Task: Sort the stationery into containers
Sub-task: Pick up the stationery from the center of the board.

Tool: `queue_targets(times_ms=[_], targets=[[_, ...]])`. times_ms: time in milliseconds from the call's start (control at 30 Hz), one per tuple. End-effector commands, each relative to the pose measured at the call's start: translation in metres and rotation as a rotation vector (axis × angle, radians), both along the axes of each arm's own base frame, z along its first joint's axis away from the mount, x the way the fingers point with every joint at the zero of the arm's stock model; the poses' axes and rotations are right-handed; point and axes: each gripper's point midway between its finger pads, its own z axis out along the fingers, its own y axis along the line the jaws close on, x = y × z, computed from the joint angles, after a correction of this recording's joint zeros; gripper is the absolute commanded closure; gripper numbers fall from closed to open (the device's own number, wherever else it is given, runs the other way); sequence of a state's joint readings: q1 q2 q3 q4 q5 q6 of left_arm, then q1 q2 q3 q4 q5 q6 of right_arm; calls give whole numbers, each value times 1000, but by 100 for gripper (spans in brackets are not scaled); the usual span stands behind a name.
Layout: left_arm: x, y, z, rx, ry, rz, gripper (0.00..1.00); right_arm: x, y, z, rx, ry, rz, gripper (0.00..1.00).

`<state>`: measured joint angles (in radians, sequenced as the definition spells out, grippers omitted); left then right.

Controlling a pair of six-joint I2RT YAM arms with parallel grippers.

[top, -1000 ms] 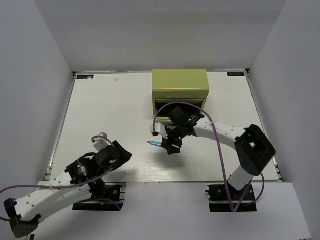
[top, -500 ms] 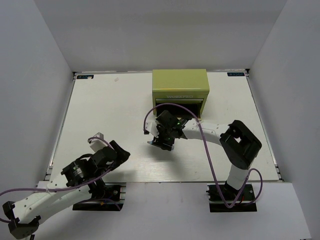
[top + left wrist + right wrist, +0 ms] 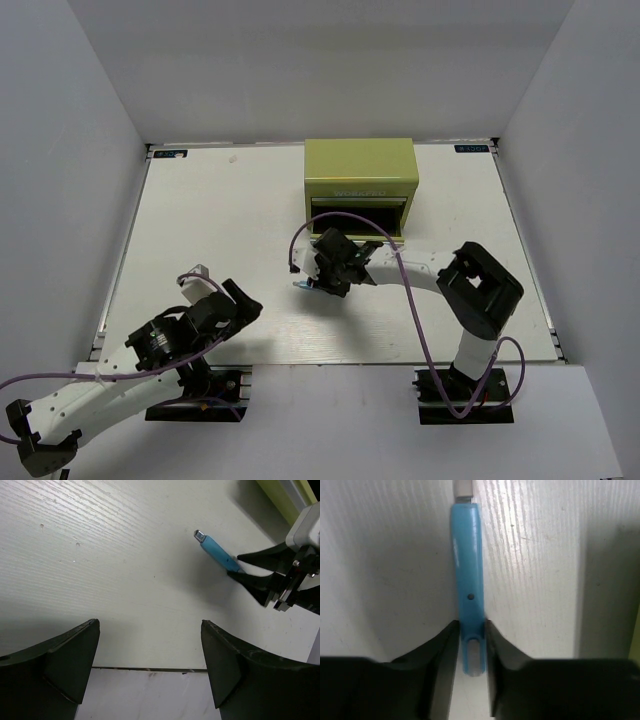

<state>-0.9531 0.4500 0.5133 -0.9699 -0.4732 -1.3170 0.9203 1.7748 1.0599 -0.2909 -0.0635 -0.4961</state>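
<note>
A light blue stick (image 3: pixel 302 286) with a metal tip lies flat on the white table (image 3: pixel 200 220), in front of the olive-green box (image 3: pixel 360 170). My right gripper (image 3: pixel 318 283) is low over it; in the right wrist view both fingers press the sides of the stick (image 3: pixel 468 570) near its rear end, so the right gripper (image 3: pixel 471 626) is shut on it. The left wrist view shows the same stick (image 3: pixel 216 551) and the right gripper (image 3: pixel 235 566) at the upper right. My left gripper (image 3: pixel 240 298) stands open and empty near the table's front edge (image 3: pixel 150 669).
The box has a front drawer (image 3: pixel 360 213) pulled open, just behind the right gripper. A corner of the box (image 3: pixel 285 495) shows in the left wrist view. The right arm's purple cable (image 3: pixel 400 270) loops over the table.
The right gripper has moved down to the blue stick and closed on it. The left gripper's jaws have opened wider; that arm has barely shifted.
</note>
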Motion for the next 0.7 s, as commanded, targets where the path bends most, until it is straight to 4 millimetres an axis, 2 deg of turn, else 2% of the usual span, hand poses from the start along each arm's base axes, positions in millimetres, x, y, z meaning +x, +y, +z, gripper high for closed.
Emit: queue_targets(times_ms=[0,67,133,200,233,267,333,400,467,633,667], targets=[[4,0,8,-15,-25,19,8,-8,-12,-13,-40,10,-7,71],[4,0,8,-15,-25,19,6,-11,-11,-9,-31,21,5,82],[5,0,11,-23,-30,19,6,-15,-13,4,-20,24,26,93],[6,-2,13,-30,-36,19,6,-16,-2,35,51,10,70,97],[6,-2,13,-30,-36,19,6,-23,-8,43,45,33,83,98],[6,-2,13,-30,-36,19,6,-18,0,61,80,11,98,100],[8,-5,16,-48,-48,19,6,-17,0,85,100,-14,129,100],[9,-7,18,-58,-55,20,6,-5,1,115,134,-83,133,100],[11,-9,19,-59,-56,20,6,9,-6,133,142,-139,129,100],[14,-13,17,-53,-65,8,6,51,-32,150,75,-322,109,100],[14,-13,17,-53,-65,8,6,65,-38,154,75,-357,77,100]])
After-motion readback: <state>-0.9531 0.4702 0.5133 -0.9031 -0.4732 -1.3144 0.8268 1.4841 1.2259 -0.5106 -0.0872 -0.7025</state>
